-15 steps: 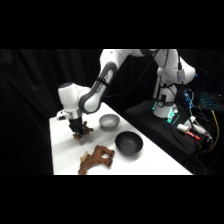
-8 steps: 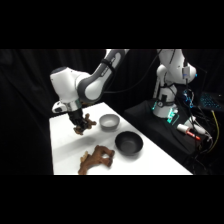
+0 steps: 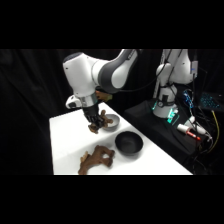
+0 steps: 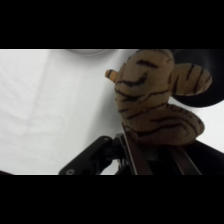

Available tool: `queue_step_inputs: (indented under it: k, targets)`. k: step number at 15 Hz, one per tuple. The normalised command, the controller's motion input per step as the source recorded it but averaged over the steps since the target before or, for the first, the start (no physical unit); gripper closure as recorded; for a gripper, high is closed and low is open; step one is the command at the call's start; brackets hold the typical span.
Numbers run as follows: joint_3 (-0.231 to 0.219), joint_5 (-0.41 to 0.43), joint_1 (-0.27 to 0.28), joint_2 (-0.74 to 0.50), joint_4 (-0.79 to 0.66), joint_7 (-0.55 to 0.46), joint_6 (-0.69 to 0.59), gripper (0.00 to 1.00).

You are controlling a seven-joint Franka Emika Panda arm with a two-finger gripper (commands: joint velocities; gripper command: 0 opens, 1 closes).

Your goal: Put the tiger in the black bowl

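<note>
Clearly clamped on the tiger (image 4: 152, 107) and lifted, the gripper (image 3: 95, 121) could drop it into the nearer grey metal bowl (image 3: 111, 120), short of the black bowl (image 3: 129, 143).

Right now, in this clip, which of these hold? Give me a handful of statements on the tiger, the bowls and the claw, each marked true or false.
1. The tiger is held in the claw, clear of the table. True.
2. The tiger already lies inside the black bowl. False: the black bowl holds nothing.
3. A larger dark reddish-brown animal figure lies on the table near the black bowl. True.
4. The grey metal bowl sits nearer the camera than the black bowl. False: it is farther back, behind the claw.
5. The claw is open. False: it is shut on the tiger.
</note>
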Motion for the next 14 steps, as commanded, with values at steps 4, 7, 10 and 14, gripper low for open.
queue_step_inputs:
  k: [4, 7, 10, 14]
  targets:
    - [0.036, 0.117, 0.089, -0.40, -0.62, 0.21, 0.34, 0.92]
    - [0.026, 0.144, 0.042, -0.17, -0.44, 0.12, 0.42, 0.92]
    - [0.025, 0.125, 0.026, -0.08, -0.31, 0.07, 0.35, 0.92]
    - [0.045, 0.143, 0.012, -0.06, -0.19, 0.03, 0.23, 0.92]
